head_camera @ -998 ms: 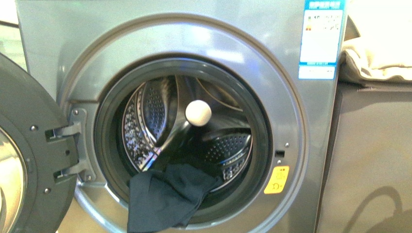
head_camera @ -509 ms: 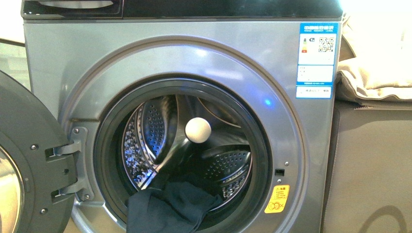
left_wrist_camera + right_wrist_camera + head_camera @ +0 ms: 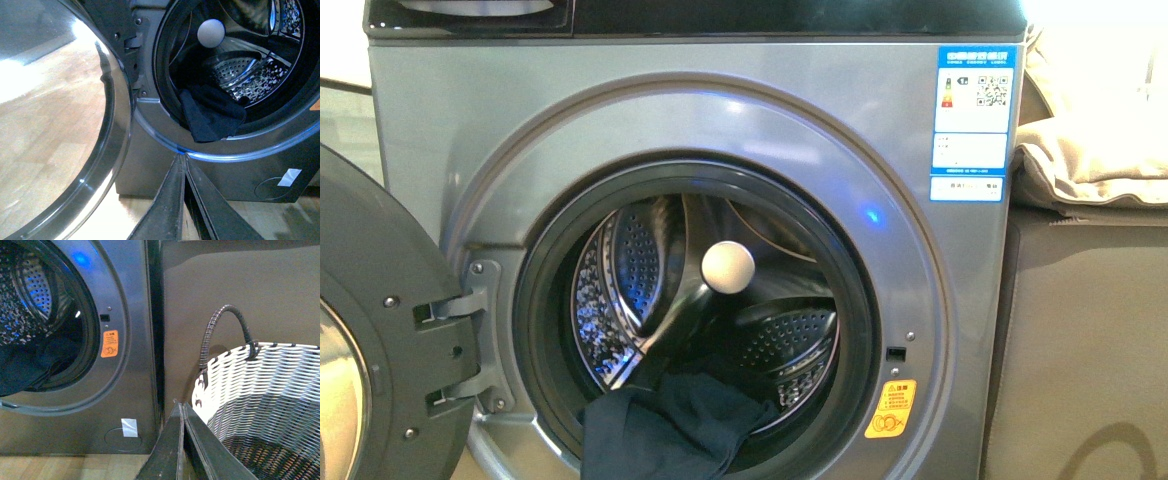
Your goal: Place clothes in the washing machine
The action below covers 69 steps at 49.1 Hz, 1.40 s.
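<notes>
The grey-silver washing machine (image 3: pixel 720 110) fills the front view, its door (image 3: pixel 370 330) swung open to the left. The dark navy clothes (image 3: pixel 670 430) lie at the bottom of the porthole, partly in the drum and partly draped over the lower rim. In the left wrist view my left gripper (image 3: pixel 182 157) is shut with nothing in it, below the rim and apart from the clothes (image 3: pixel 210 117). My right gripper (image 3: pixel 180 405) is shut and empty too, low beside the machine's right front corner. From there the clothes (image 3: pixel 30 370) show inside the opening. Neither arm shows in the front view.
A white ball (image 3: pixel 728 267) hangs in the drum. A white woven basket (image 3: pixel 270 385) with a dark handle stands right of the machine, before a grey cabinet (image 3: pixel 1090 340) topped by a beige fabric pile (image 3: pixel 1090 150). The open door's glass (image 3: pixel 100 150) is close to the left gripper.
The front view has shifted upward since a second ago, so the machine sits lower in the picture. The clothes stay draped over the rim. Nothing has moved in the last half second.
</notes>
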### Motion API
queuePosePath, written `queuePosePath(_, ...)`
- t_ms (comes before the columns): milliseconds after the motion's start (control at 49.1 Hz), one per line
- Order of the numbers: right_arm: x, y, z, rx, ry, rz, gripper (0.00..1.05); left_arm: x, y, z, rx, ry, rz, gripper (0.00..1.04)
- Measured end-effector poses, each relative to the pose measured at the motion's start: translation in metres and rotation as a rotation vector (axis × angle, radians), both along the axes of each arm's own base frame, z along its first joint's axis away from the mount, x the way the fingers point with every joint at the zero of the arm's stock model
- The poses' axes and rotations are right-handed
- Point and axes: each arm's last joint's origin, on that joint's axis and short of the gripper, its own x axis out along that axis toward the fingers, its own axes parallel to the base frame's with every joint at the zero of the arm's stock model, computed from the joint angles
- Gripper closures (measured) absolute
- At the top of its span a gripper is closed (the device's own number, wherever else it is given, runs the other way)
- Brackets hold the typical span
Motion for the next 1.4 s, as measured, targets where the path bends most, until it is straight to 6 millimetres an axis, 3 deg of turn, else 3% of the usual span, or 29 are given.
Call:
queuePosePath(590, -0.0001, 0.0000, 0.0001, 0.000, -0.002, 0.000, 1.02, 0.0000, 0.0000, 0.0000, 0.000, 0.000, 0.000, 1.01)
queuePosePath(672, -0.0001, 0.0000, 0.0001, -0.001, -0.002, 0.000, 1.01, 0.0000, 0.0000, 0.0000, 0.000, 0.000, 0.000, 0.88)
queuePosePath(794, -0.0001, 0.0000, 0.0001, -0.001, -0.002, 0.000, 0.81, 0.0000, 0.0000, 0.0000, 0.000, 0.000, 0.000, 0.67)
queuePosePath(957, -0.0001, 0.0000, 0.0001, -0.001, -0.002, 0.000, 0.39, 0.0000, 0.0000, 0.0000, 0.000, 0.000, 0.000, 0.26)
queuePosePath(1079, -0.0001, 0.0000, 0.0001, -0.001, -0.002, 0.000, 0.20, 0.0000, 0.0000, 0.0000, 0.000, 0.000, 0.000, 0.05)
queuePosePath(1181, -0.0001, 0.0000, 0.0001, 0.000, -0.002, 0.000, 0.06, 0.0000, 0.0000, 0.0000, 0.002, 0.000, 0.000, 0.07)
queuePosePath(1405, -0.0001, 0.0000, 0.0001, 0.000, -0.002, 0.000, 0.08, 0.0000, 0.0000, 0.0000, 0.002, 0.000, 0.000, 0.06)
